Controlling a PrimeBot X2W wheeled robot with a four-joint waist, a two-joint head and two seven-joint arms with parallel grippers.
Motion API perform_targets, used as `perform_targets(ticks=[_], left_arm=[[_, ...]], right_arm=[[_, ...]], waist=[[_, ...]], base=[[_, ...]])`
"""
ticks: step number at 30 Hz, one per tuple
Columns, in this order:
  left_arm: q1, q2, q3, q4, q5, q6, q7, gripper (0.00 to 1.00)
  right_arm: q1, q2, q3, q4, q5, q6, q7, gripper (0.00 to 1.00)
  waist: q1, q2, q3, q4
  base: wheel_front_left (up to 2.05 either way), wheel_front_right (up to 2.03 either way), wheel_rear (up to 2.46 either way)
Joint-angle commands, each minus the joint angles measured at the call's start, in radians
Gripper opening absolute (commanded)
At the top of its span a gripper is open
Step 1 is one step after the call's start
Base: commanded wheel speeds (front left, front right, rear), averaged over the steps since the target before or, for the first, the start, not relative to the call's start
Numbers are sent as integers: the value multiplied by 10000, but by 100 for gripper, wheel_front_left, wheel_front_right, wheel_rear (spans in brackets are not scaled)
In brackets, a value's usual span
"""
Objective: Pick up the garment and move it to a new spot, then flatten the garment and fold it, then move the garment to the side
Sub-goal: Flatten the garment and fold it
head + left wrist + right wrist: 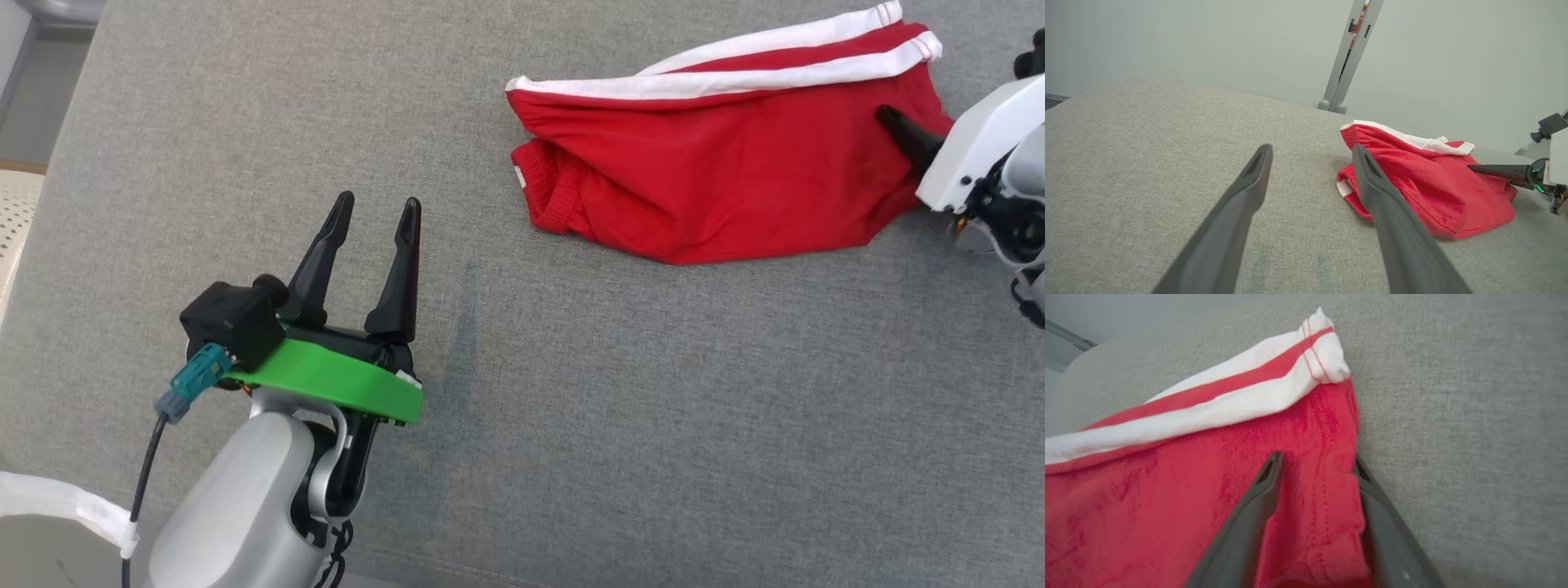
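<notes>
1. Grey fabric surface (653, 408) carries the red shorts (718, 180), far right.
2. At their right edge, the right fingers (1257, 498) straddle a fold, partly apart; a firm grip cannot be told.
3. Well apart, the left fingers (400, 269) stand wide, empty.

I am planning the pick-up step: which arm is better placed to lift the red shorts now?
Right. The right tool has a fold of the red shorts between its open fingers. The left tool stands open over bare grey cushion, apart from the shorts.
</notes>
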Motion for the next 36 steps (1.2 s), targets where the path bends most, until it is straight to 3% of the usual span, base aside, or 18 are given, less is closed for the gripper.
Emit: perform_targets(ticks=[1, 8, 22, 31, 33, 34, 36], left_arm=[[201, -39, 108, 17, 173, -55, -44, 100], [738, -158, 466, 137, 479, -149, -48, 100], [1737, -58, 422, 191, 573, 23, -22, 100], [2037, 27, 407, 30, 495, 115, -12, 100], [2105, 1, 396, 39, 465, 113, -11, 100], [2136, -134, 399, 69, 382, 104, -16, 100], [2127, -191, 403, 115, 356, 58, -20, 100]], right_arm=[[406, 165, 56, -91, 72, 7, -204, 0], [964, 262, -583, -548, 883, 6, -1544, 0], [2601, -430, -872, -1062, 1539, 4, -2484, 0], [2257, -446, -336, -1358, 530, 6, -3132, 0], [2062, -267, -76, -1380, 162, 6, -3166, 0], [1492, 219, 480, -1323, -590, 4, -3024, 0], [1269, 589, 807, -1221, -921, 4, -2848, 0]], waist=[[0, 0, -176, -101], [0, 0, -862, -593], [0, 0, -2256, -1478], [0, 0, -2639, -1253], [0, 0, -2692, -1138], [0, 0, -2706, -830], [0, 0, -2677, -661]], base=[[0, 0, 0], [0, 0, 0], [0, 0, 0], [0, 0, 0], [0, 0, 0], [0, 0, 0], [0, 0, 0]])
